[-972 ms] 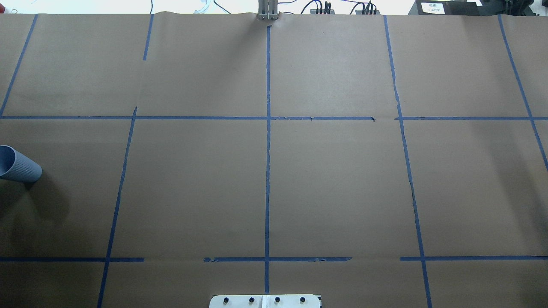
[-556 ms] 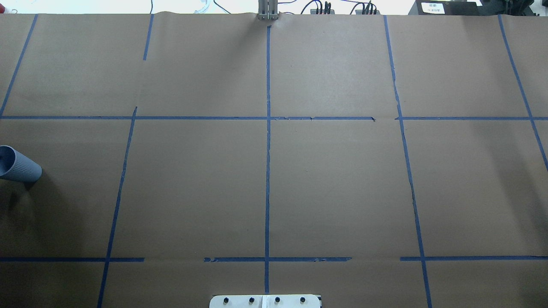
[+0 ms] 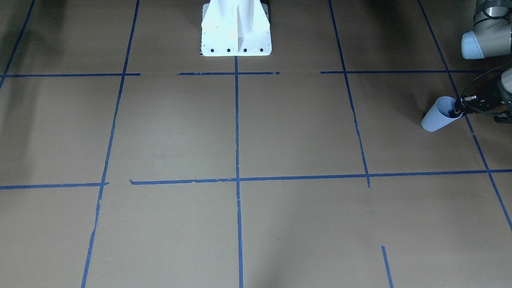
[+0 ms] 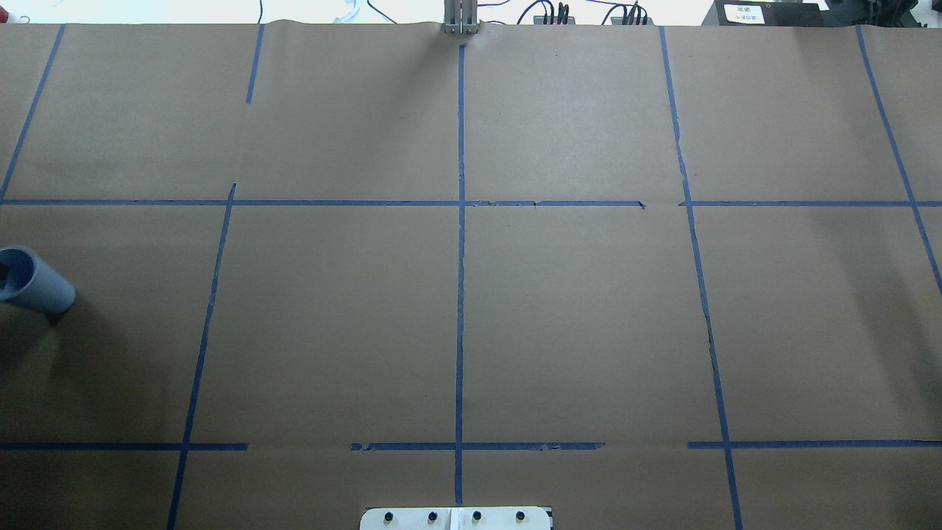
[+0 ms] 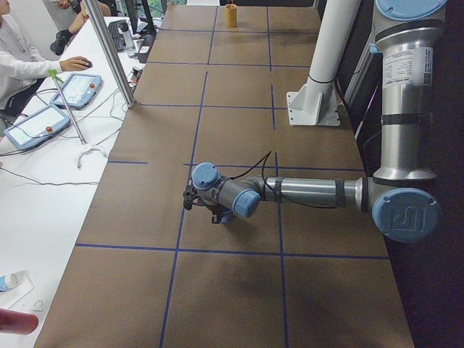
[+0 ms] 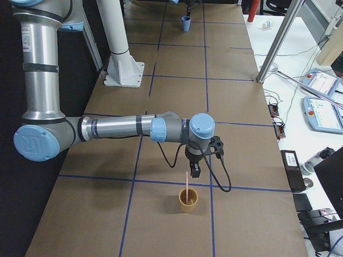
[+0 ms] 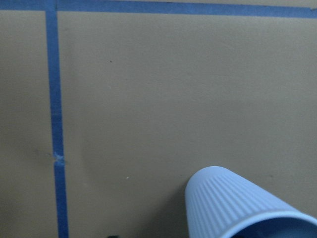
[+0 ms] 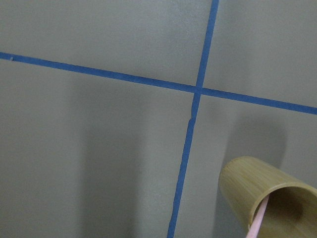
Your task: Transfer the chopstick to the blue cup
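From across the desk (image 3: 280,132), my left gripper (image 3: 456,112) is reaching to the blue cup (image 3: 435,121), which is standing close to the desk's left end edge. My dark fingers (image 3: 460,109) are sitting right at the cup's rim, but I cannot tell if I am squeezing it or letting it be.

From above, the blue cup (image 4: 40,288) is peeking in at that same left edge.

From the left end, my left arm (image 5: 312,190) is stretching low over the desk, and the bamboo cup (image 5: 230,14) is standing far off by the right end edge.

From the right end, my right gripper (image 6: 194,171) is hanging just over the bamboo cup (image 6: 188,201). The pink chopstick (image 6: 185,184) is standing in that cup, with its top just beside that gripper. I am not pinching it.

My left wrist camera is looking at the blue cup's (image 7: 233,203) ribbed side. My right wrist camera is showing the chopstick (image 8: 258,218) leaning inside the bamboo cup (image 8: 247,186).
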### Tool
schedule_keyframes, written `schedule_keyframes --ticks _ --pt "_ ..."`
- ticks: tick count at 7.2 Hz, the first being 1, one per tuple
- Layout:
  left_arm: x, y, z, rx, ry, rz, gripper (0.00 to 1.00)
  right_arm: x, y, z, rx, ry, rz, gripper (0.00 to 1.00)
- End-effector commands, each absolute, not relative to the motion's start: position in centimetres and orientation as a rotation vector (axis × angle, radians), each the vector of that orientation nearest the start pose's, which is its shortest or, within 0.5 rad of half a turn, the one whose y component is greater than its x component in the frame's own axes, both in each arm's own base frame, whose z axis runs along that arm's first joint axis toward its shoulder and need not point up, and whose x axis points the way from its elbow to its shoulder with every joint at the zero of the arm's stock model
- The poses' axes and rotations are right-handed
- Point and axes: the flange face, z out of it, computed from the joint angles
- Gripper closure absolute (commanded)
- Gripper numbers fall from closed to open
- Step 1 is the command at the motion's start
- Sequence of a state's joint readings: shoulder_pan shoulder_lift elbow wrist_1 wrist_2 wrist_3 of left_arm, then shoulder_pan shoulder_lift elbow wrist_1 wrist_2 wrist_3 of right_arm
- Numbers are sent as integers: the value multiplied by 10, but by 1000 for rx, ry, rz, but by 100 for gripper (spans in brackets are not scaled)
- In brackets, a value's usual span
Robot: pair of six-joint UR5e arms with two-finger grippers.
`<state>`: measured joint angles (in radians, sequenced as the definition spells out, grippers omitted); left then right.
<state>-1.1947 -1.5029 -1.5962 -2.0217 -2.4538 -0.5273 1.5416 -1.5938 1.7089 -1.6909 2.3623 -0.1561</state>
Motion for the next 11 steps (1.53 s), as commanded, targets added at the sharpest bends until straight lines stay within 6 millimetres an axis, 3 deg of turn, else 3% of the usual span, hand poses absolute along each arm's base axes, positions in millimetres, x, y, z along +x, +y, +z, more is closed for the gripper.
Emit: schedule_keyframes --ticks 1,2,4,5,6,7,9,11 --pt "147 -491 531 -62 1117 -14 100 48 -481 613 45 -791 -173 0" --pt "182 -502 466 -91 1160 -55 100 48 -481 611 47 -791 -173 0" --pt "287 -508 339 -196 1220 -124 100 48 -483 609 52 -792 -174 0" --pt "364 -489 283 -209 1214 -188 100 48 -484 607 57 -792 -177 0" --pt "432 -463 244 -211 1166 -208 100 48 -485 604 63 -790 -181 0" --pt "485 -460 196 -174 1083 -237 100 48 -484 605 62 -790 -181 0" --pt "546 -451 171 -122 1010 -244 100 48 -484 605 62 -792 -181 0" --pt "558 -455 169 -108 992 -252 100 48 -485 603 65 -792 -182 0"
